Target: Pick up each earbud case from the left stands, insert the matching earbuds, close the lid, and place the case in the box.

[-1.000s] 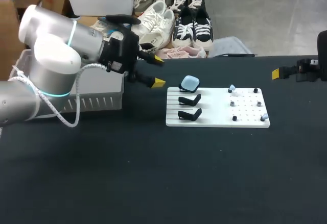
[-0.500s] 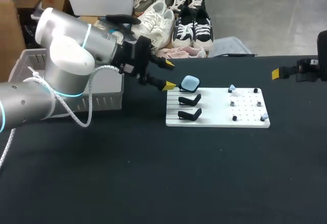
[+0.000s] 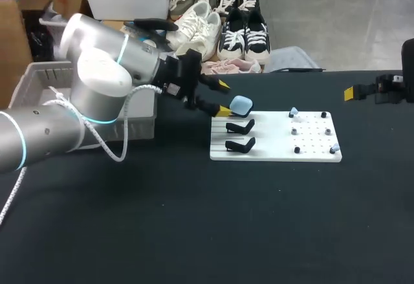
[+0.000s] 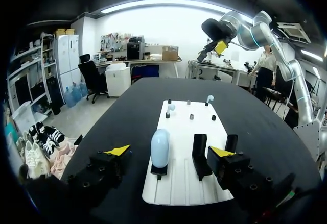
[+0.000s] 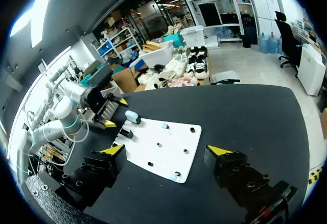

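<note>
A light blue earbud case (image 3: 241, 105) stands on the rearmost of three black stands at the left end of a white board (image 3: 275, 151). The other two stands (image 3: 240, 127) are bare. My left gripper (image 3: 222, 99) is open just left of the case, its yellow tips on either side of it and apart from it. In the left wrist view the case (image 4: 160, 148) stands upright just ahead of the open left gripper (image 4: 169, 151). Small earbuds (image 3: 294, 111) sit on pegs on the board's right half. My right gripper (image 5: 166, 150) is open, far off at the table's right edge (image 3: 362, 92).
A grey slatted basket (image 3: 129, 129) stands on the table behind my left arm. In the right wrist view the board (image 5: 163, 152) lies well ahead, with my left gripper (image 5: 110, 114) beyond it by the case (image 5: 132, 117).
My left arm has swung right, bringing its open gripper from left of the board up to the blue case. The right arm has not moved.
</note>
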{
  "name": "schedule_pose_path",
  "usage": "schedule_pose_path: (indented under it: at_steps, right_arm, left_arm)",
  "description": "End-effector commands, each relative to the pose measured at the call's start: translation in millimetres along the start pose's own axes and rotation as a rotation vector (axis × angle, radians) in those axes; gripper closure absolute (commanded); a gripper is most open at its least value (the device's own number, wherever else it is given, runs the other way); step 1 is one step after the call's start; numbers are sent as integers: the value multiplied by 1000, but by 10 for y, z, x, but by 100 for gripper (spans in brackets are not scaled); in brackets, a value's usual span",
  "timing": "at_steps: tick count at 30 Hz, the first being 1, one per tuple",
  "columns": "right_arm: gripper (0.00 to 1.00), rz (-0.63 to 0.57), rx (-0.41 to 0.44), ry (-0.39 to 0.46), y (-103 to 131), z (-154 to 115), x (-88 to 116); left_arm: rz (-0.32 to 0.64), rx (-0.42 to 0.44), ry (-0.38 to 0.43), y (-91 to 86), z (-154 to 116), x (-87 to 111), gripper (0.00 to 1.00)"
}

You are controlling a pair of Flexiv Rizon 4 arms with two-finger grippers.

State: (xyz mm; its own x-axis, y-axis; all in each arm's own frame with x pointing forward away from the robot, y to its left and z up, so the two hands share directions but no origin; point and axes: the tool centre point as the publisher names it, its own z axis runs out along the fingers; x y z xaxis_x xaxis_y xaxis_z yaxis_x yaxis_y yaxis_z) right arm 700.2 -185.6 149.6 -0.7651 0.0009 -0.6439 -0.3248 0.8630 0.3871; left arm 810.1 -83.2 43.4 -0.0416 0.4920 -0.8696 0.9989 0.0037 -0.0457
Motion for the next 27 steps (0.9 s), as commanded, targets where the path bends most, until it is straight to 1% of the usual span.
schedule_pose_path:
  at_steps: [1,12,21,22,23,24,27]
  right_arm:
    - [0,-1,-2,1,-7,1,-2]
    - [0,-1,-2,1,-7,1,-2]
    - [0,-1,-2,1,-7,1,-2]
    - [0,-1,-2,1,-7,1,-2]
    - [0,-1,-2,1,-7,1,-2]
    - [0,-1,-2,1,-7,1,-2]
    - [0,-1,-2,1,-7,1,-2]
  left_arm:
    - [-7,14,4,86,93,12,0]
    - [-23,12,16,91,226,47,1]
    - [-28,13,31,117,307,82,5]
    - [-30,14,32,121,316,85,9]
    - [-31,14,33,123,319,86,11]
    - [-34,15,33,128,325,86,15]
    - [-37,16,34,134,340,88,17]
